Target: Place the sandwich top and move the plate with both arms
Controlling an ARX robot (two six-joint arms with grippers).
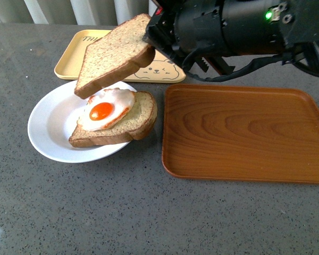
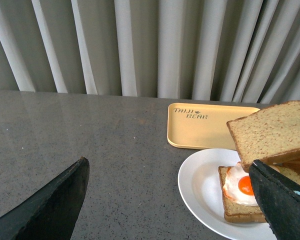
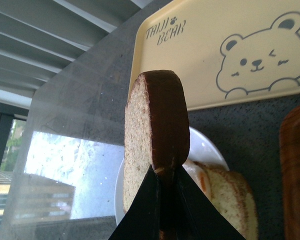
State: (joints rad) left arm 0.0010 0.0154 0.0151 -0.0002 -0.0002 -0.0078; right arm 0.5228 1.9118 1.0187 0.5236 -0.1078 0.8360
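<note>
**Top slice held tilted over the egg while the left gripper waits open**

In the left wrist view the left gripper [image 2: 169,166] hangs over the left part of the grey speckled bench [image 1: 122,212]. Its two black wedge fingers are wide apart and hold nothing. Probably it waits there because the plate needs both arms only after the bread is placed.

Further right, in the left half of the bench, stands the round white shallow plate [image 1: 50,125]. On it lies a brown bread slice [image 1: 141,119] that carries a fried egg [image 1: 103,110] with an orange yolk. This slice sits toward the plate's right side, and one corner reaches out over the rim.

Above it, in the air and touching nothing below, is the sandwich top [image 1: 114,53], a squarish brown wholemeal slice with a darker crust. It is tilted, with the low end to the left over the plate and the high end at the gripper, because it is pinched at one edge only. The right gripper [image 3: 166,172] has its jaws clamped on that crust edge.

Behind, near the far edge of the bench, lies the pale yellow bear tray [image 1: 69,61]. Toward the right edge lies the brown wood-grain tray [image 1: 244,133], with nothing on it; it seems to be the place meant for the plate.

As a judgement, the slice should come lower and more level over the egg before the jaws let go, otherwise it may slide off.
</note>
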